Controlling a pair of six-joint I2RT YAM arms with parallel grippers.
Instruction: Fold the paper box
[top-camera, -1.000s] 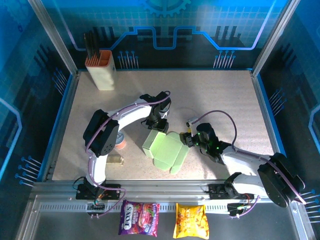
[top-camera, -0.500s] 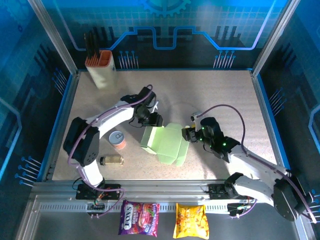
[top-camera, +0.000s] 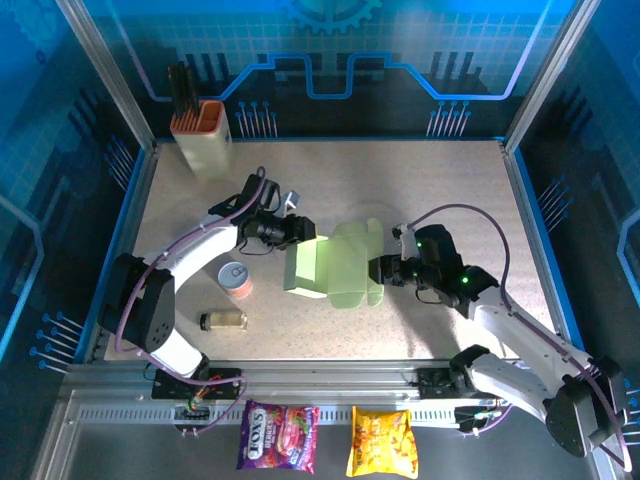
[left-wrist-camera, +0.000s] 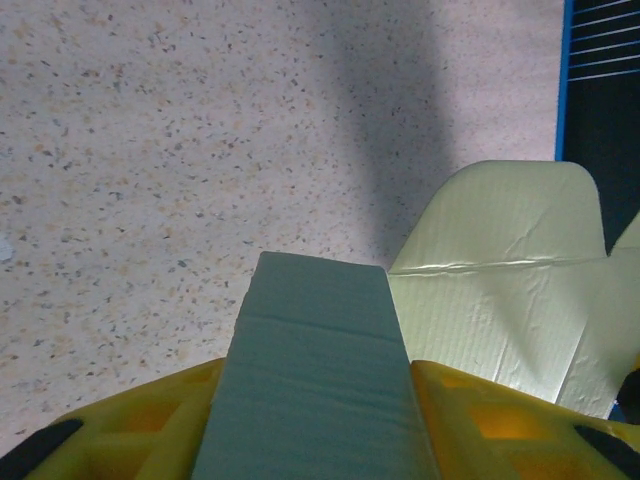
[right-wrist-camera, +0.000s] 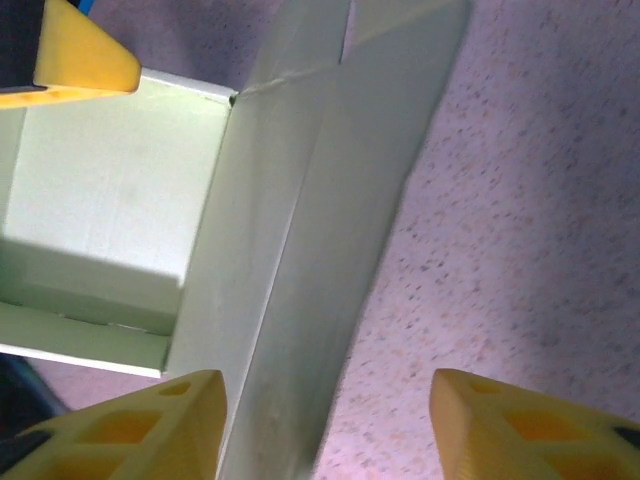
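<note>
1. The left tool (top-camera: 303, 233) was clamped on the left panel of the paper box (top-camera: 338, 268).
2. The half-folded paper box lay mid-bench (top-camera: 450, 180), between both tools.
3. The right tool (top-camera: 378, 268) stood open, with the box's right wall between its fingers, unpinched.

Cream holder (top-camera: 205, 150), can (top-camera: 234, 277), jar (top-camera: 223, 320), purple snack bag (top-camera: 279, 437), yellow snack bag (top-camera: 382, 442)

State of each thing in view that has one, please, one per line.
paper box: partly folded, end flaps unfolded
left tool: shut on a box panel
right tool: open around a box panel
can: upright
small jar: on its side
cream holder: upright
</note>
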